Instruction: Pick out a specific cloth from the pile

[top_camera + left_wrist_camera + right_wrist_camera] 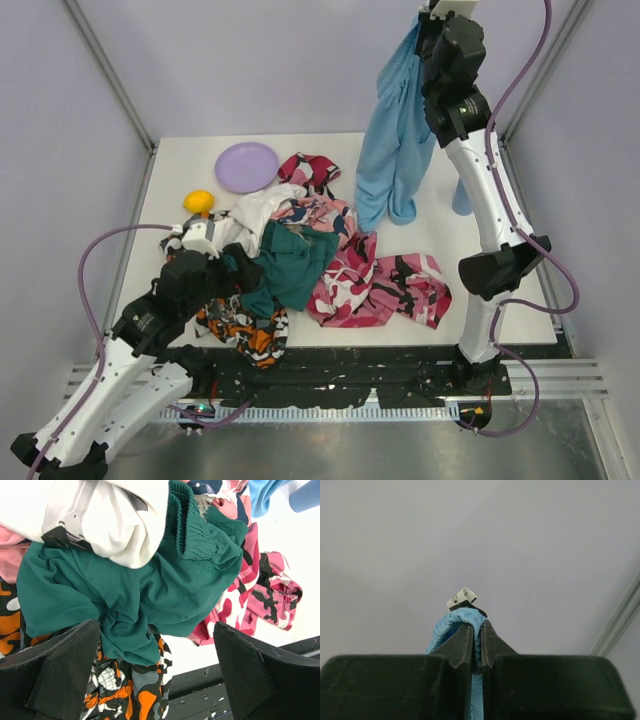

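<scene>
The sky-blue cloth [395,140] hangs full length from my right gripper [425,22], which is raised high at the back right; the cloth's lower end dangles just over the table beside the pile. In the right wrist view the right gripper [477,627] is shut on a fold of the cloth [452,625], with a white label [462,599] above it. The pile [290,265] of white, teal, pink and orange patterned garments lies mid-table. My left gripper [228,262] is low at its left side, open [156,627] over the teal garment [150,585], holding nothing.
A purple plate [247,165] and a yellow object [198,201] sit at the back left. A light blue cup [461,200] stands behind the right arm. Pink camouflage garments [375,285] spread toward the front right, and an orange one [245,330] reaches the front edge.
</scene>
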Tool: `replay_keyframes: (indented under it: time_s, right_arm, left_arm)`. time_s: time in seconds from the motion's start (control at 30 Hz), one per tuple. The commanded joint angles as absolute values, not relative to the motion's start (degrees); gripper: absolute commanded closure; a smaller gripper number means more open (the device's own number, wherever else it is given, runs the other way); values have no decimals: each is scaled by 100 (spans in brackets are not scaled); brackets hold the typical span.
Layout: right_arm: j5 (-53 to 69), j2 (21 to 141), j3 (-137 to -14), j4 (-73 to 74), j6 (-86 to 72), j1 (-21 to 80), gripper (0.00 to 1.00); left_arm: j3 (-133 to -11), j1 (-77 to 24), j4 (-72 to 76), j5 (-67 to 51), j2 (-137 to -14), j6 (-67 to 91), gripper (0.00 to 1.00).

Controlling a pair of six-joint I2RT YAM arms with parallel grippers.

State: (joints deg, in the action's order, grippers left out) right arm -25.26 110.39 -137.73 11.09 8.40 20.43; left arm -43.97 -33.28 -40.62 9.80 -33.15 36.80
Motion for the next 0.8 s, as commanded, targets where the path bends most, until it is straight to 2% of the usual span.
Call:
replay_keyframes:
  time_s: [0.0,0.1,0.23,0.37,0.47,0.6,0.67,0.73,0.77]
  right_arm:
    - [-2979,10845,-13887,-456,1406,1978,95]
    - [-2753,10969,-13966,-299,1205,1863,95]
    - [-2146,10793,-13098,-325,897,1784,95]
    - [-1793,10477,-11692,-727,484,1767,95]
    - [-1748,10266,-10166,-1343,308,1767,95]
    - [-2214,10511,-9396,-1214,10,1705,93]
    - [-2145,10722,-9308,-889,-245,1626,82]
    - [-2074,10977,-9500,-249,-447,1600,60]
    - [-2083,11082,-9710,189,-570,1591,43]
  left_arm:
    - [-4281,-3340,-3639,958,-3419,3507,0]
    - [-4280,-3340,-3507,888,-3524,3463,0]
    - [-4377,-3340,-3507,914,-3717,3393,0]
    - [-4447,-3340,-3568,958,-3762,3375,1]
    - [-4438,-3340,-3603,967,-3736,3366,0]
    - [-4447,-3349,-3700,976,-3665,3392,0]
    - [-4438,-3349,-3700,976,-3621,3410,0]
    - [-4447,-3340,-3735,949,-3595,3428,0]
    - [-4473,-3340,-3770,914,-3577,3428,0]
